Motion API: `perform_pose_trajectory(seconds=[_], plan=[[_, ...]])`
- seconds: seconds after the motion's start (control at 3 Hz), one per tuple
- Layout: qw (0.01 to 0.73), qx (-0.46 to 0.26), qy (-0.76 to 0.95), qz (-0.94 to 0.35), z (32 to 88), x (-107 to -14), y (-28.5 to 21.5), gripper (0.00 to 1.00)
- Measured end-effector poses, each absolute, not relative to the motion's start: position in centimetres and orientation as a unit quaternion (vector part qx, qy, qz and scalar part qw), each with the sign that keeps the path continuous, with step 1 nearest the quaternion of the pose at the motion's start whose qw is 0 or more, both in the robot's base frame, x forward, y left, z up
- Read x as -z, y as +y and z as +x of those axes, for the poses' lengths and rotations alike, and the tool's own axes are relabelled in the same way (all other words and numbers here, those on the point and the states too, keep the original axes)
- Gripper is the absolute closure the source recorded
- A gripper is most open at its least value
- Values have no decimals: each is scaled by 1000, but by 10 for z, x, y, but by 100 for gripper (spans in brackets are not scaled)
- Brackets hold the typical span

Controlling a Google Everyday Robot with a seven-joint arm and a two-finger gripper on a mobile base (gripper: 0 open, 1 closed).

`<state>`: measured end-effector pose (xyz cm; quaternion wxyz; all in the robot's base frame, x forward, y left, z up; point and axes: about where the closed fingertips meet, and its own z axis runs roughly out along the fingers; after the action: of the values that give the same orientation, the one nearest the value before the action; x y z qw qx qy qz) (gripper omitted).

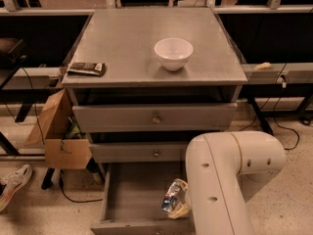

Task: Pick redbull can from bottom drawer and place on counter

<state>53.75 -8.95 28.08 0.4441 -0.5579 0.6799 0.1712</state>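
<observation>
The redbull can [169, 200], silver with blue patches, sits tilted inside the open bottom drawer [132, 195], near its right side. My gripper [176, 199] is down in that drawer, mostly hidden behind my white arm [220, 180]. Beige fingers [180, 210] show above and below the can, and they are shut on it. The counter [122, 38] is the grey top of the cabinet, higher up in the view.
A white bowl [173, 53] stands on the counter right of centre, and a dark flat packet [86, 68] lies at its left front corner. The two upper drawers are partly open. A cardboard box [58, 136] and a shoe [12, 182] are on the floor at left.
</observation>
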Motion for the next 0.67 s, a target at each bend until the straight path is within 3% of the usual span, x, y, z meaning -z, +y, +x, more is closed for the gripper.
perform_pose_trajectory(seconds=[0.67], plan=[[456, -185, 661, -567, 533, -296, -97, 100]])
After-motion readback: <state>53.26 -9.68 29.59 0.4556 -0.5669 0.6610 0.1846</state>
